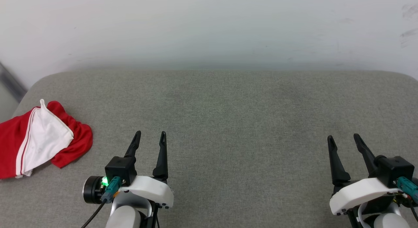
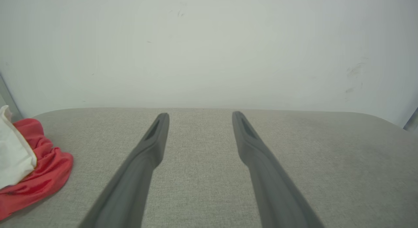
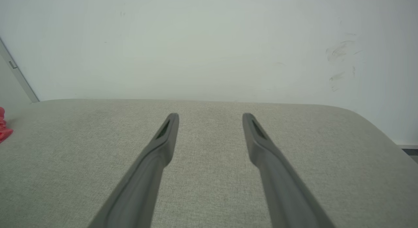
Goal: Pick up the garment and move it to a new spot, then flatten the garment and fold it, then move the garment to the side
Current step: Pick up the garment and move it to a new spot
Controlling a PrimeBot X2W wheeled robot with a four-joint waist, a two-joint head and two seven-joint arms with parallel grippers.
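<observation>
item: crumpled bright red-and-white soft fabric garment point(image 1: 45, 139) | handling: likely light, limp, drapes | grasp: pinch red bunch nearest left gripper point(image 1: 151, 134) | fingers: left gripper and right gripper point(image 1: 343, 136) both spread wide, empty

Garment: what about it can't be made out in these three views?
Head view: the garment runs off the left edge, so its full outline and type stay unknown.
Head view: it lies bunched, white folded over red, hiding the layers beneath.
Left wrist view: the left edge cuts it too.
Right wrist view: a tiny red bit at the left edge, too small to read.
</observation>
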